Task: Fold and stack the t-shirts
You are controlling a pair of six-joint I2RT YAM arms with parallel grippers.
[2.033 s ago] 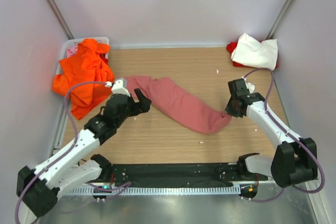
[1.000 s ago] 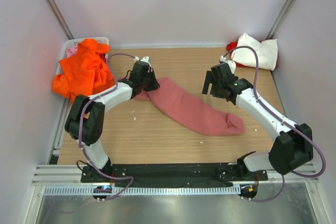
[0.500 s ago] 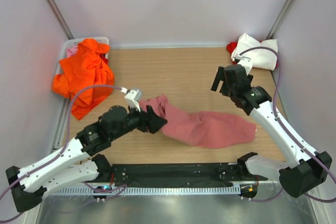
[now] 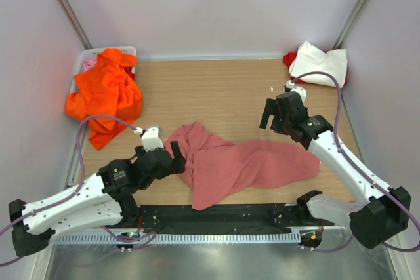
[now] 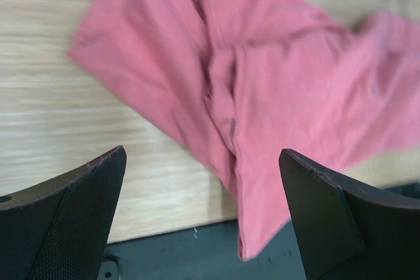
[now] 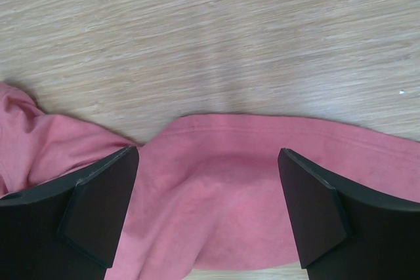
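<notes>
Top external view: the salmon shirt (image 4: 243, 165) lies in the lower centre of the surface (image 4: 216, 90). Two seconds ago it was a narrow diagonal roll; now it is a broader, rumpled sheet with one flap reaching down toward the black rail. The left pincer (image 4: 176, 155), which was at the shirt's left end half a second ago, now sits at that edge with its jaws apart. The right pincer (image 4: 270, 115) hovers near the upper right hem, also open. The orange shirt (image 4: 105, 93) is heaped at upper left, and the white shirt (image 4: 319, 63) is bunched at upper right.

Left wrist view: the pincer (image 5: 202, 162) gapes wide and holds nothing. The shirt (image 5: 262, 83) fills the upper right below it, with creases running through its middle.

Right wrist view: the pincer (image 6: 209, 155) is likewise spread and empty. It hangs over a curved hem of the shirt (image 6: 249, 195) and bare wood above it.

The cloth looks released after a spreading pull. It probably needs more flattening before any fold.
</notes>
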